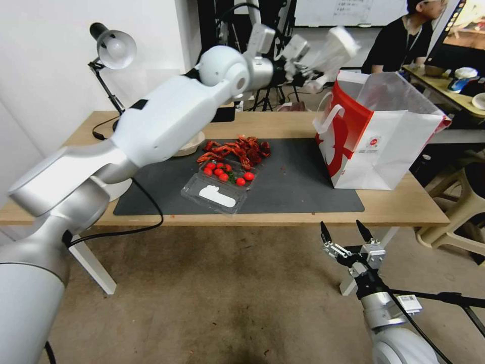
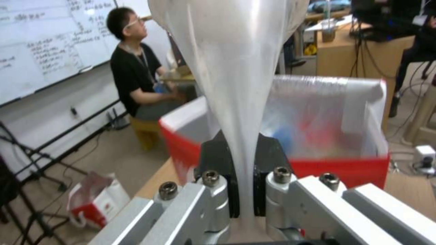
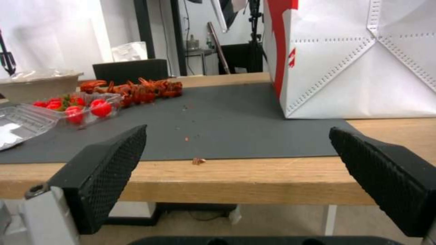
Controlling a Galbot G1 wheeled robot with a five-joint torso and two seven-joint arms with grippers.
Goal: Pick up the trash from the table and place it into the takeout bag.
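My left gripper (image 1: 307, 76) reaches over the table (image 1: 283, 124) and is shut on a piece of trash, a whitish clear plastic bag (image 1: 339, 46). It hangs high to the left of the open mouth of the takeout bag (image 1: 380, 144), which stands upright at the right end of the dark mat (image 1: 303, 177). In the left wrist view the black fingers (image 2: 217, 160) pinch the bag's film (image 2: 236, 85), and the takeout bag (image 2: 336, 163) gapes beyond, with blurred blue and red shapes inside. A shallow beige bowl (image 1: 191, 146) sits half hidden behind my left arm. My right gripper (image 1: 346, 233) is held open in front of the table's front edge.
A pile of red crayfish (image 1: 237, 147) and an open clear clamshell with cherry tomatoes (image 1: 222, 183) lie mid-mat. A desk lamp (image 1: 112, 50) stands at the back left. A beige stool (image 1: 459, 212) is to the right of the table. Crumbs (image 3: 198, 160) dot the front edge.
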